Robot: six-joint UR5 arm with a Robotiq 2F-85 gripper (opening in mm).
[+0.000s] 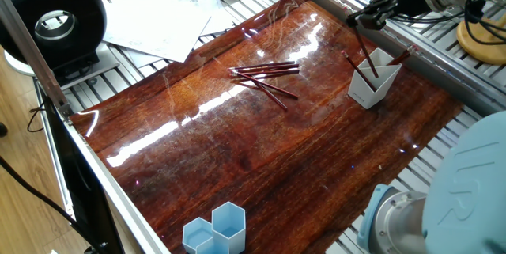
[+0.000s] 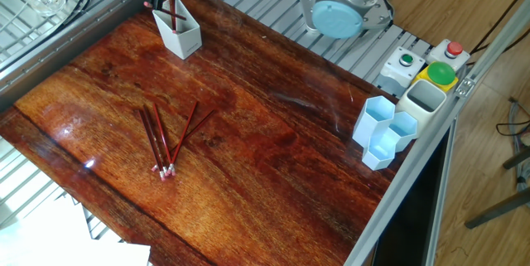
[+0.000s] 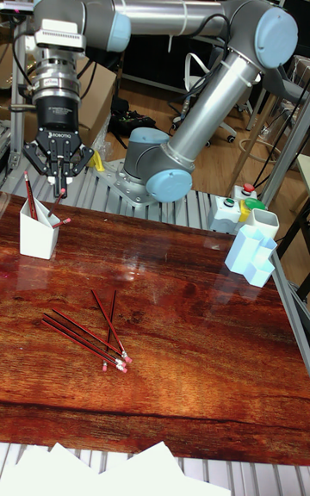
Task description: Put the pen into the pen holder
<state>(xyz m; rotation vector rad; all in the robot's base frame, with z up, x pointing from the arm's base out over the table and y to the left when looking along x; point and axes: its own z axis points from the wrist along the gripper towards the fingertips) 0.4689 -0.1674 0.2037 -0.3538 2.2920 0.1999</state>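
Claw nearly shut above pen holder, fingertips blurred.

White pen holder, dark red pens, reddish-brown table

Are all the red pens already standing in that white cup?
No: several pens still lie loose on the table, apart from the white cup, which holds only a few.
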